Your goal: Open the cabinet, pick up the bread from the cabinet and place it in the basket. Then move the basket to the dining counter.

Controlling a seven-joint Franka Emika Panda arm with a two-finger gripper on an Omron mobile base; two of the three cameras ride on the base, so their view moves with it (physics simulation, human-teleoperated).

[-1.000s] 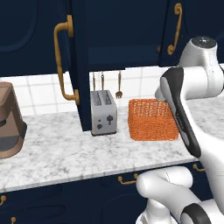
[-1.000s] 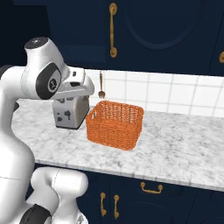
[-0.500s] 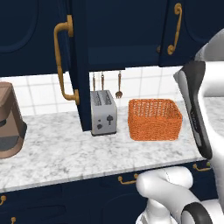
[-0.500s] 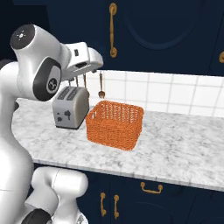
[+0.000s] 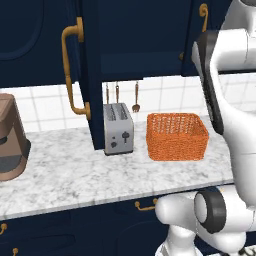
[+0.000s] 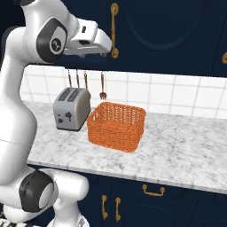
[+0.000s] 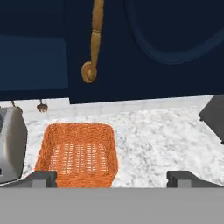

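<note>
The orange wicker basket (image 5: 176, 136) (image 6: 116, 126) (image 7: 76, 153) stands empty on the marble worktop, right of the toaster. Above it hangs the navy cabinet (image 5: 135, 40); its left door (image 5: 92, 75) stands swung out edge-on, and its right door (image 6: 159, 22) is shut. My gripper (image 6: 104, 49) (image 7: 113, 178) is raised above the basket, open with nothing between its fingertips, and faces the right door just below the lower end of that door's brass handle (image 7: 93, 43) (image 6: 114, 31). The bread is hidden. The dining counter is out of view.
A silver toaster (image 5: 118, 129) (image 6: 70, 107) stands left of the basket, with utensils (image 5: 135, 97) hanging on the tiled wall behind. A brown coffee machine (image 5: 10, 145) sits at the far left. The marble worktop (image 6: 177, 146) runs on to the right.
My arm has swung upward, lifting the hand from toaster height to the cabinet's lower edge. The gripper has stayed open. Basket, toaster and doors have not moved.
</note>
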